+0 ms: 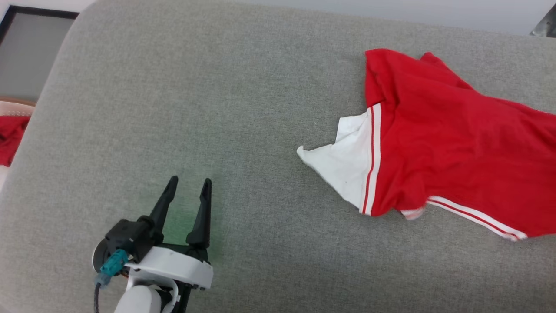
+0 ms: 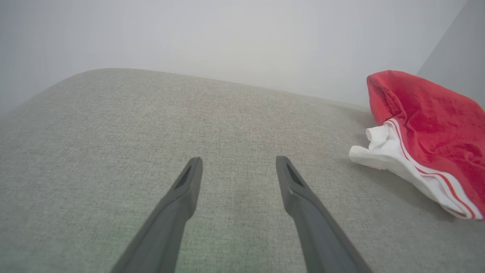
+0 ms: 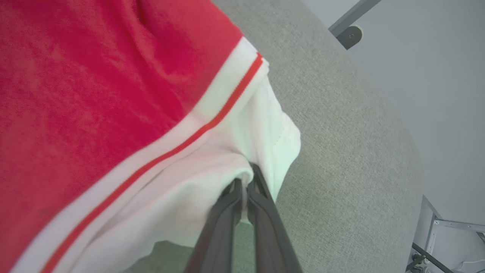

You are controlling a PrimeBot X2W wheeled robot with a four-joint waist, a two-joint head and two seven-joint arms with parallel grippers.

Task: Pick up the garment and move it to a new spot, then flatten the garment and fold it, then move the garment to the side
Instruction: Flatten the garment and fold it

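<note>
- The garment [image 1: 438,143] is a red T-shirt with white sleeves and white-and-red striped trim. It lies crumpled on the right part of the grey fabric surface [image 1: 208,87], and its far end runs off the right edge of the head view.
- One white sleeve [image 1: 345,161] points left across the surface, its tip lying on the grey fabric.
- In the right wrist view, the right gripper [image 3: 245,176] has its two dark fingers pressed together on a fold of white sleeve cloth. The red body of the garment [image 3: 94,94] spreads above and to the left of it.
- The left gripper [image 1: 190,179] sits at the lower left of the head view, well apart from the garment. Its fingers stand spread with nothing between them.
- The left wrist view shows the same spread fingers [image 2: 189,189] above bare grey fabric, with the garment [image 2: 432,125] off to the right.
- A second piece of red cloth [image 1: 11,137] lies beyond the left edge of the surface.
</note>
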